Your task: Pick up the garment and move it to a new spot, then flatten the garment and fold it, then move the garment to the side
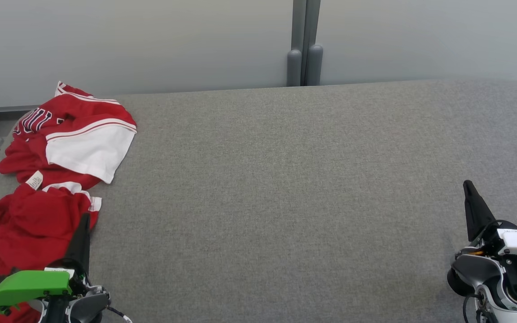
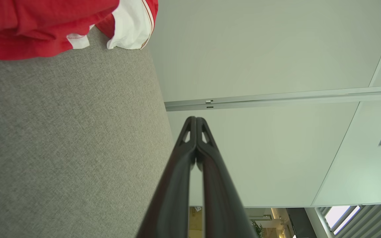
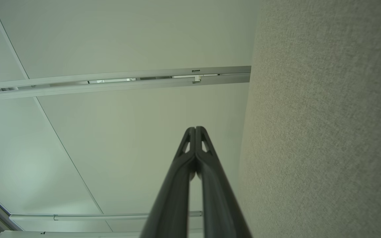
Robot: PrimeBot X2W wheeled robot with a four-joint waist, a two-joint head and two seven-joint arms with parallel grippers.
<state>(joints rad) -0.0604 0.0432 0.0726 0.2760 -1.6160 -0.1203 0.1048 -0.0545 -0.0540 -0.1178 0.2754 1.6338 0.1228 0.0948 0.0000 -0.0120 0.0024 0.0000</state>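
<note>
At the left edge of the grey table [image 1: 285, 179], a red-and-white garment [image 1: 56, 148] lies crumpled, the left gripper [image 1: 85, 220] just beside it and the right gripper [image 1: 467, 185] well apart, both clenched empty; a shallow pinch there could probably drag it off the edge.

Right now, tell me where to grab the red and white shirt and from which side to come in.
Grip the shirt at its near red heap, where folds stand up off the table. Come from the heap's right edge with the left hand, which is shut and lies beside it; open it first. The flat white panel probably offers less to pinch.
</note>
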